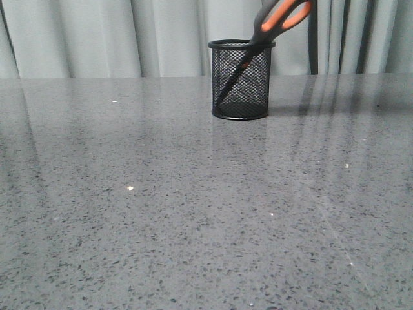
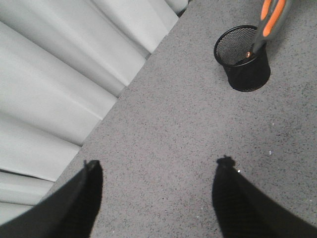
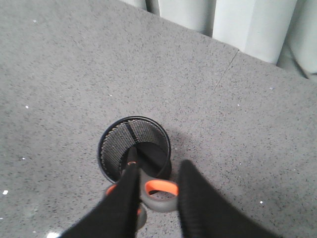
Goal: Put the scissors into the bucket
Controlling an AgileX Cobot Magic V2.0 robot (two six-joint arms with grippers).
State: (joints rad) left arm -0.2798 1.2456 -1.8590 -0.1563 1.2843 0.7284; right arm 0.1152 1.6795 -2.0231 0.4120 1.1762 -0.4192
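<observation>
From the front, the scissors stood blades-down inside the bucket, leaning against its rim with the orange-lined handles sticking up past the top. Neither arm showed in this view. The bucket sat toward the back of the speckled grey desk, close to the pale curtain. The polished top looked slick, so the light mesh cup would likely slide or tip if nudged by the tall, top-heavy load.

From the left wrist, the left pincer hung spread wide and holding nothing, well apart from the bucket. The scissors leaned over the rim, pivot dot just inside.

From the right wrist, the right pincer sat above the bucket with its fingers either side of one handle loop of the scissors; whether they pinched it or had let go could not be told. The scissors looked stiff and fairly light, best taken by the handles, whose smooth plastic might slip; the blades are no place to hold.
</observation>
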